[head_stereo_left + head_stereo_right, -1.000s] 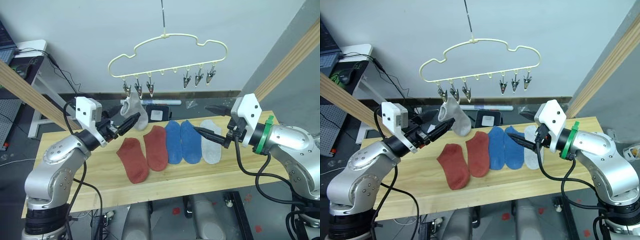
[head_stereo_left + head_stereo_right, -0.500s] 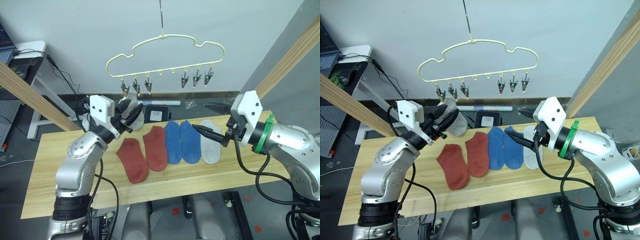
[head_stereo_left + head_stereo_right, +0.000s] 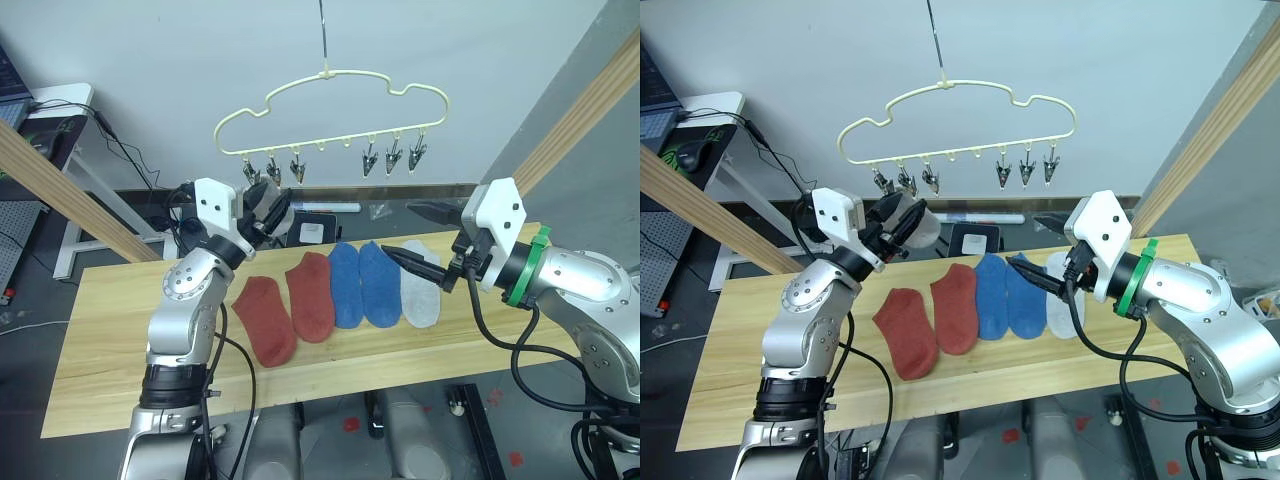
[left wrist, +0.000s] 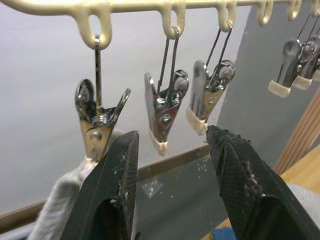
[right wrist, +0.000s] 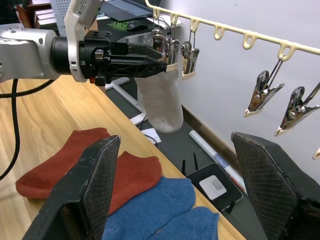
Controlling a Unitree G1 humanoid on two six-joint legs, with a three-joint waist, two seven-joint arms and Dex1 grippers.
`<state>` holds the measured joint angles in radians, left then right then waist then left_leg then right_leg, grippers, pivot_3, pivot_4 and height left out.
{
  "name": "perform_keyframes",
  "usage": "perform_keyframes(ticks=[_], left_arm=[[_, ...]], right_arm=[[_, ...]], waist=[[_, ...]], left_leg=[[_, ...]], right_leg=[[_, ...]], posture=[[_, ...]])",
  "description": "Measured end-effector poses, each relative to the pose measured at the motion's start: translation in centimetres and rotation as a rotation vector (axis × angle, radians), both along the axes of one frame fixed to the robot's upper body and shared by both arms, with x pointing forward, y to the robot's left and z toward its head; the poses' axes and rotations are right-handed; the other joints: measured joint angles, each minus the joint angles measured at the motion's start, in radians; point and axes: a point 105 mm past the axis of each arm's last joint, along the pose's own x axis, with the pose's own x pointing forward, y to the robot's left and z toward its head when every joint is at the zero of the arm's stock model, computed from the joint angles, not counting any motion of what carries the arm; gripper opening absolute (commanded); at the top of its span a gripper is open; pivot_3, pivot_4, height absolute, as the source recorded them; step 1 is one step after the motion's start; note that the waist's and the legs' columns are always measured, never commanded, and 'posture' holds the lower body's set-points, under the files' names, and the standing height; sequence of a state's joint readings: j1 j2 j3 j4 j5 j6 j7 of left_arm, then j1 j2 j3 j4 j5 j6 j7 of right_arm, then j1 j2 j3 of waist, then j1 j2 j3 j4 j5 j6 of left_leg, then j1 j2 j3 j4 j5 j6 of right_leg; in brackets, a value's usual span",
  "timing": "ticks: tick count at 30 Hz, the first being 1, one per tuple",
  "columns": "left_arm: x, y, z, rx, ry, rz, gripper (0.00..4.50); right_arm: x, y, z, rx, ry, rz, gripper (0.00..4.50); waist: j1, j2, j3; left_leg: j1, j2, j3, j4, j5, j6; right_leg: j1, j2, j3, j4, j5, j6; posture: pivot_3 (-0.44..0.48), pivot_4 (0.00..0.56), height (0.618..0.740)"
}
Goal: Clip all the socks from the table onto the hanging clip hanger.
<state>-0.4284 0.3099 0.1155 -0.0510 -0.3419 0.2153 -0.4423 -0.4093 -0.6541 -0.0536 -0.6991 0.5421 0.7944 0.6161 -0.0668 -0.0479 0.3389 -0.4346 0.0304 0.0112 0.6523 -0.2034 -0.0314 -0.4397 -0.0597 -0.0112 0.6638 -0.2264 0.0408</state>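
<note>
The left gripper (image 4: 170,145) is raised under the cloud-shaped clip hanger (image 3: 335,112), its fingers partly open just below the leftmost silver clips (image 4: 162,112), where a light grey sock (image 5: 161,100) hangs. The right gripper (image 3: 412,262) hovers partly open above the other grey sock (image 3: 419,283), which lies on the pale wood table (image 3: 110,330) beside two blue socks (image 3: 362,283) and two rust-red socks (image 3: 288,310).

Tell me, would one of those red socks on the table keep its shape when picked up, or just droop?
Probably droop. The red socks lie flat and thin on the table, and the grey sock hanging from a clip on the hanger sags limply. It looks light, and its soft fabric seems unlikely to slip.
</note>
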Motion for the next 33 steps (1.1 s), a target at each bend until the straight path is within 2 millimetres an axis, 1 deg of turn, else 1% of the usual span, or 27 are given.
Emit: perform_keyframes(ticks=[7,11,16,19,20,24,33], left_arm=[[0.8,-0.2,0.9,-0.028,-0.016,-0.006,2.31],[1.0,0.0,0.8,-0.039,-0.005,-0.008,2.31],[1.3,0.2,1.4,-0.057,-0.012,-0.008,2.31],[1.5,0.5,1.4,-0.059,-0.008,-0.001,1.73],[1.5,0.5,1.4,-0.06,-0.008,0.001,1.47],[1.5,0.8,1.4,-0.059,-0.01,0.008,1.47],[1.6,0.7,1.7,-0.057,-0.011,-0.003,1.47]], right_arm=[[0.0,0.0,0.0,0.003,-0.002,-0.005,3.74],[0.0,-0.1,0.0,0.005,0.001,-0.008,3.74],[0.1,-0.1,-0.1,0.009,0.003,-0.012,3.74],[0.1,-0.1,0.0,0.012,0.0,-0.02,3.74],[0.1,-0.1,0.0,0.013,0.0,-0.021,3.74],[0.1,-0.1,-0.1,0.014,0.002,-0.021,3.74],[0.1,0.1,-0.4,0.02,0.009,-0.026,3.74]], waist=[[-0.008,0.0,0.0],[-0.016,0.0,0.0],[-0.017,0.0,0.0],[-0.017,0.0,0.0],[-0.017,0.0,0.0],[-0.018,0.0,0.0],[-0.018,0.0,0.0]], left_leg=[[-0.001,0.0,0.0,0.007,0.0,0.0],[-0.001,0.0,0.0,0.01,0.0,0.0],[-0.001,0.001,0.0,0.01,0.0,0.001],[-0.001,0.001,0.0,0.01,0.0,0.001],[-0.001,0.001,0.0,0.01,0.0,0.001],[-0.001,0.001,0.0,0.01,0.0,0.001],[-0.001,0.001,0.0,0.01,0.0,0.001]], right_leg=[[0.002,0.0,0.0,0.001,0.002,0.001],[0.003,0.0,0.001,0.0,0.005,0.002],[0.003,0.001,0.001,0.0,0.005,0.003],[0.002,0.002,0.001,0.0,0.005,0.002],[0.002,0.002,0.001,0.0,0.006,0.002],[0.002,0.002,0.001,0.0,0.006,0.002],[0.002,0.002,0.001,0.0,0.006,0.002]], posture=[[-0.216,0.269,0.74],[-0.218,0.27,0.74],[-0.219,0.269,0.74],[-0.22,0.269,0.74],[-0.22,0.269,0.74],[-0.222,0.27,0.74],[-0.231,0.265,0.74]])
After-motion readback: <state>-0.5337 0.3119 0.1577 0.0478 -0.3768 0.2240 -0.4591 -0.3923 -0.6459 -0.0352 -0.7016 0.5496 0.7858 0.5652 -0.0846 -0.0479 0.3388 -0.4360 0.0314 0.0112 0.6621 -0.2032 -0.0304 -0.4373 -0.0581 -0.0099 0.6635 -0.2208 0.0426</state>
